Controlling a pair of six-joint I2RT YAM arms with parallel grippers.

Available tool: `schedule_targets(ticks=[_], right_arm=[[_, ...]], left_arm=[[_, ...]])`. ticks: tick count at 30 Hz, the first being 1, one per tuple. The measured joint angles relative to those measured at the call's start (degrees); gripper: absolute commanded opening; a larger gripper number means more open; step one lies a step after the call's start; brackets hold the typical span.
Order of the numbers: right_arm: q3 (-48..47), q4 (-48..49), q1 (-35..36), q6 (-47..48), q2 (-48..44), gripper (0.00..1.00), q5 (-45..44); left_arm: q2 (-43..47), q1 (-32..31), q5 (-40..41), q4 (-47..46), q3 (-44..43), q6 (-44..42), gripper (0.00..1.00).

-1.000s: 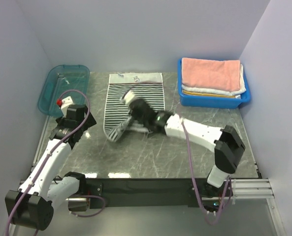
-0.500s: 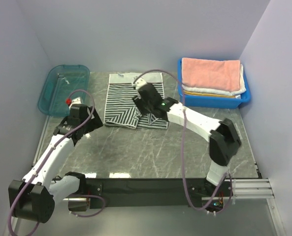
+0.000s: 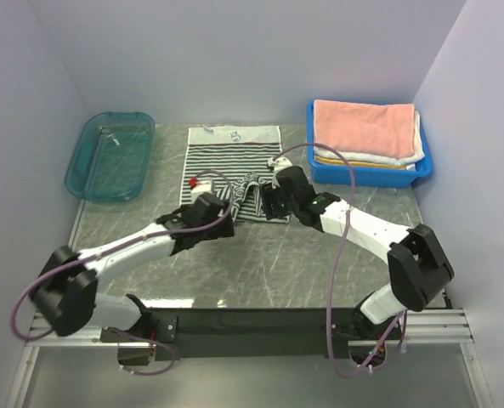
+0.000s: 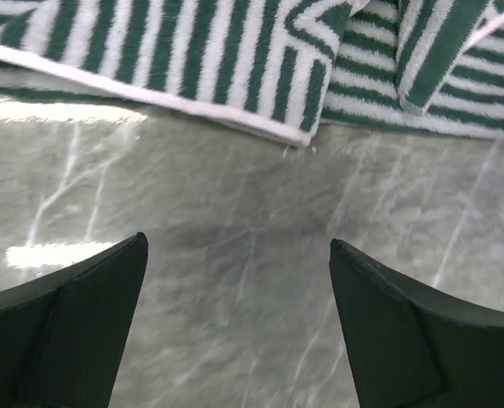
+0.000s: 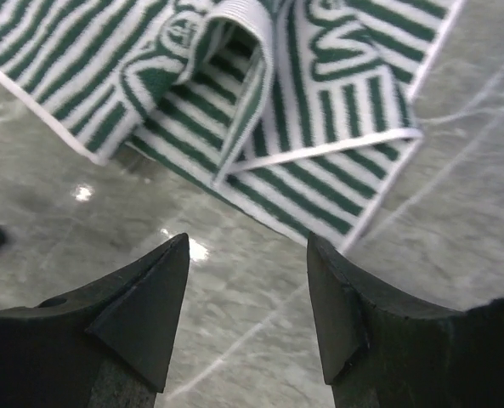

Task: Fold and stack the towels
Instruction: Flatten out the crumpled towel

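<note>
Positioned with left jaws and right jaws apart, empty, at rumpled near edge of striped towel [image 3: 235, 161], ready to fold.

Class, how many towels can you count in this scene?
4. The striped towel lies on the table; in the blue bin, a pink towel tops a white towel and a yellowish towel. Others may be hidden underneath.
</note>
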State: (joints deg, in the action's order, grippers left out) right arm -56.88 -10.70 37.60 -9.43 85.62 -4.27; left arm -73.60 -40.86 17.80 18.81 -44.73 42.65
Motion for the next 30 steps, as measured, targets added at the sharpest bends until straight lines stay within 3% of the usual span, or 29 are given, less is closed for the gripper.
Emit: schedule_targets(ticks=[4,10,25,27,30], right_arm=[[0.00,4.11,-0.48,-2.08,2.95,0.59,3.21],[-0.17,8.59,-1.75,-6.23,8.90,0.52,5.90],[-0.68,17.05,-3.63,-11.28,16.02,0.42,10.08],[-0.87,17.35,-3.63,-11.54,16.83,0.37,10.36],[-0.87,18.05,-3.63,-11.93,17.77,0.15,10.38]], left_arm=[[-8.15,-4.33,6.25,-2.08,-3.82,2.47,0.85],[-17.05,-6.54,12.24,-3.63,-9.64,5.31,0.82],[-23.41,-7.41,15.54,-6.14,-11.15,9.73,0.75],[-24.68,-7.61,16.15,-6.12,-11.69,10.19,0.74],[-25.92,-7.80,16.94,-5.75,-12.24,10.62,0.73]])
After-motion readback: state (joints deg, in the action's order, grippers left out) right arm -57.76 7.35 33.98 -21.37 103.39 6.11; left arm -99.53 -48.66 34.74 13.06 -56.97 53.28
